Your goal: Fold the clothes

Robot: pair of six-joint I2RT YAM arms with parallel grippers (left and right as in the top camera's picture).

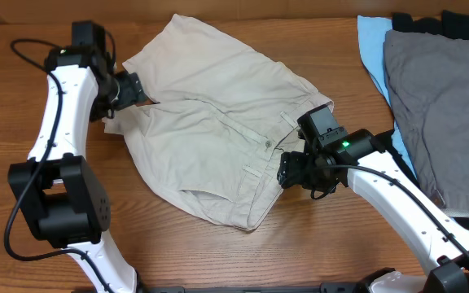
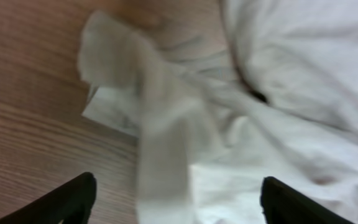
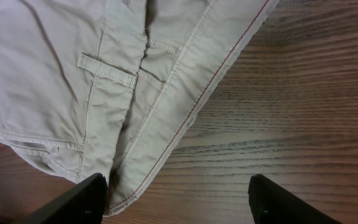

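Note:
The beige shorts [image 1: 218, 114] lie rumpled on the wooden table, waistband and button toward the right. My left gripper [image 1: 133, 89] is open at the shorts' left edge; the left wrist view shows a blurred flap of the cloth [image 2: 166, 143] between its spread fingers [image 2: 176, 199]. My right gripper [image 1: 287, 171] is open just off the waistband's right end. The right wrist view shows a belt loop [image 3: 107, 70] and the red-stitched waistband edge [image 3: 185, 118], with the fingers [image 3: 179, 202] spread over cloth edge and bare table.
Grey shorts [image 1: 438, 106] lie on a light blue garment [image 1: 374, 49] at the right edge, with a black garment [image 1: 438, 23] at the top right. Bare wooden table [image 1: 218, 260] lies in front of the shorts.

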